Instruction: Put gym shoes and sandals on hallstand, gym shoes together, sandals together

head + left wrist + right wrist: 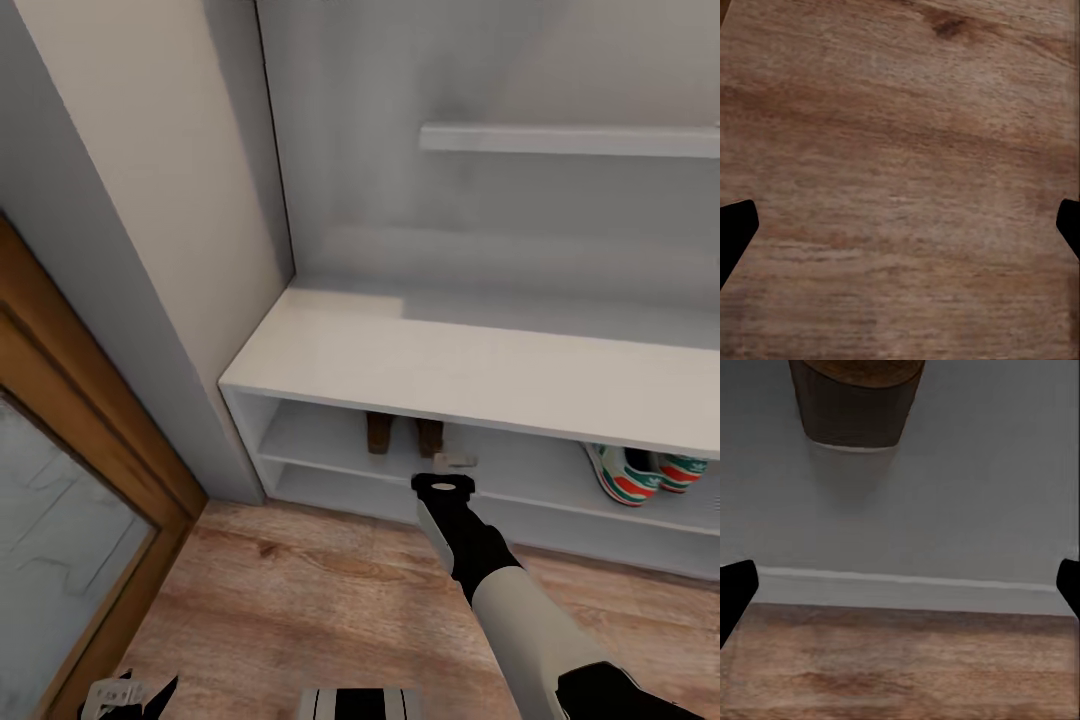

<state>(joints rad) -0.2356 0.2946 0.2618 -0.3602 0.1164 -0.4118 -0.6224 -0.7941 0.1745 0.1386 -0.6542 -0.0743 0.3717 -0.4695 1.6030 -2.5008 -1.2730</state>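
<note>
Wood-plank flooring (900,150) lies under my left gripper (900,225), jaws spread wide and empty. On the long white two-shelf rack (420,365), the brown leather sandals (403,434) sit side by side on the upper shelf. My right gripper (455,461) hangs just beside them, spread wide, holding nothing. Further right, the white green-striped sneakers (645,473) sit together. Everything looks racked. I'd judge the sandals light and floppy, best pinched at the heel edge.

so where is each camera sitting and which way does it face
Head view: on the head, looking down at the hallstand, sandals, gym shoes; right gripper and arm show.
Left wrist view: near the gripper, facing corridor floor; fingertips show.
Right wrist view: facing a sandal on the shelf; fingertips.
All share floor.
</note>
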